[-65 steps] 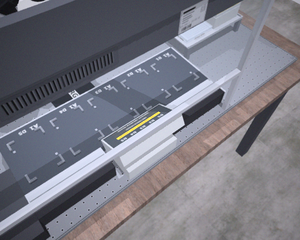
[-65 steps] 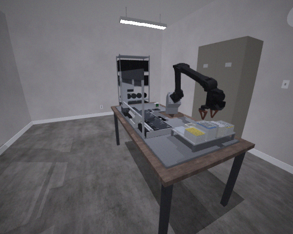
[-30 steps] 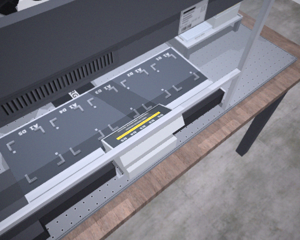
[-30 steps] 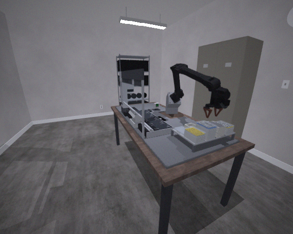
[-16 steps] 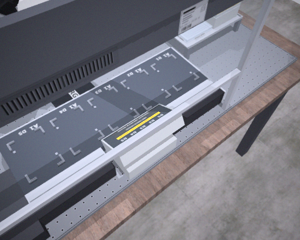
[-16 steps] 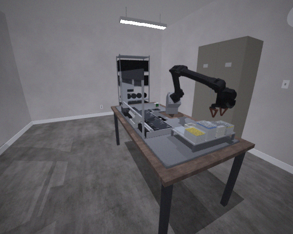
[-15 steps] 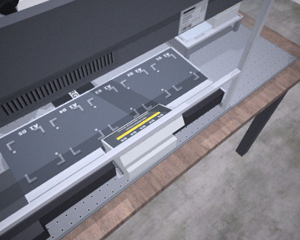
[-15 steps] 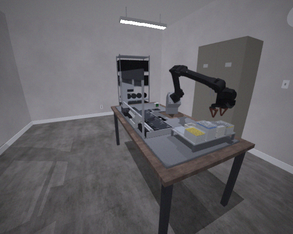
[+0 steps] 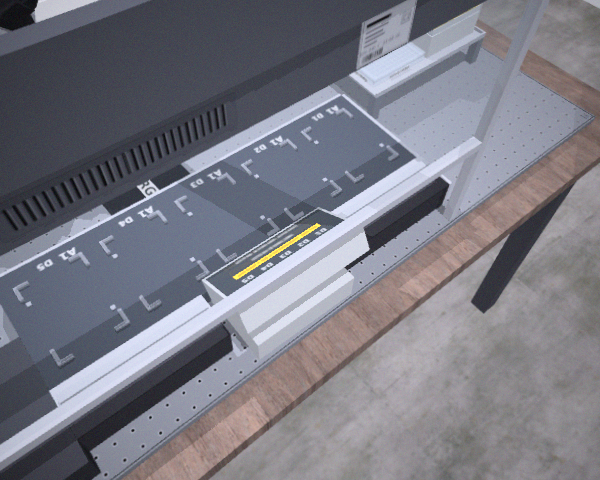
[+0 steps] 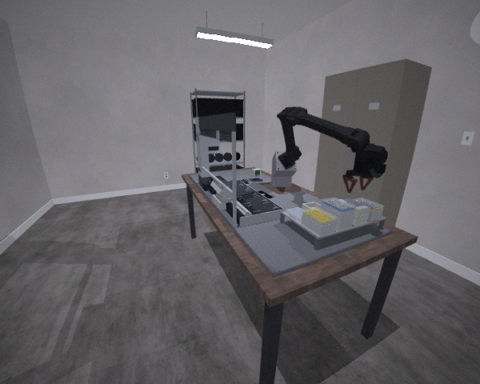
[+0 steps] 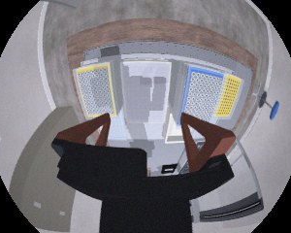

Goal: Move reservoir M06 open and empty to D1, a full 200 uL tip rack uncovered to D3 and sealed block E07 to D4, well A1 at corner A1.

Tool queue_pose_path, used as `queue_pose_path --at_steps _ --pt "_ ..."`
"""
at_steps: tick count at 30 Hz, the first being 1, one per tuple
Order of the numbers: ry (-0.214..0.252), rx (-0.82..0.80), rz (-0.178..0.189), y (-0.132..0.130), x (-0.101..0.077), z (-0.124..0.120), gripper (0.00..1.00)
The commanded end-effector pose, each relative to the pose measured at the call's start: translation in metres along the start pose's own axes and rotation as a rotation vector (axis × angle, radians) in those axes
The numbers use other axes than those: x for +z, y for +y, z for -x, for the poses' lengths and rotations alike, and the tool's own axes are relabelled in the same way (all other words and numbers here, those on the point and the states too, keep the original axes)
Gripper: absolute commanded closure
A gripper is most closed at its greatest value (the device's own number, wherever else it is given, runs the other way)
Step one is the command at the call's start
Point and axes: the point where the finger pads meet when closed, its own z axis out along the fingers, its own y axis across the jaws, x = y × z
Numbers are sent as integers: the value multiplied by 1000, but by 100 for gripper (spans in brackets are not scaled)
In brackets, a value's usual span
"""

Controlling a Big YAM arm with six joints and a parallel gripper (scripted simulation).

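My gripper (image 10: 355,189) (image 11: 145,116) is open and empty. It hangs well above the SHELF (image 10: 347,235), over its middle. In the wrist view a yellow-rimmed tip rack (image 11: 95,89) lies to the left below the fingers, and a blue-rimmed rack (image 11: 204,91) and a yellow rack (image 11: 229,95) lie to the right. Pale grey and white labware (image 11: 145,87) lies between them, straight below the gripper. Its labels are too small to read. In the exterior view the yellow rack (image 10: 319,214) and the blue-rimmed rack (image 10: 338,203) stand at the shelf's near side. Deck slots D1 (image 9: 352,142), D3 (image 9: 222,206) and D4 (image 9: 150,248) are empty.
D2 (image 9: 290,170) and D5 (image 9: 67,304) are empty too. A white box with a yellow stripe (image 9: 277,250) sits on the rail in front of the deck. A light grey post (image 9: 496,98) stands by D1. A flat lidded plate (image 9: 393,64) lies on the shelf end beyond D1.
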Motion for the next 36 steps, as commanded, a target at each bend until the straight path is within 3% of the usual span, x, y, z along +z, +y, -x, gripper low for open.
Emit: queue_pose_path --at_steps 1,15,16,17,20,33,36 --pt "-43 31 5 -9 -19 11 0" --pt "-43 31 5 -9 -19 11 0" --pt "-34 26 13 0 -21 4 0" --pt "-4 5 10 16 -6 1 0" --pt "-21 17 12 17 -12 8 0" --pt "-29 24 17 81 -16 13 0" --pt "-34 29 19 85 -18 15 0"
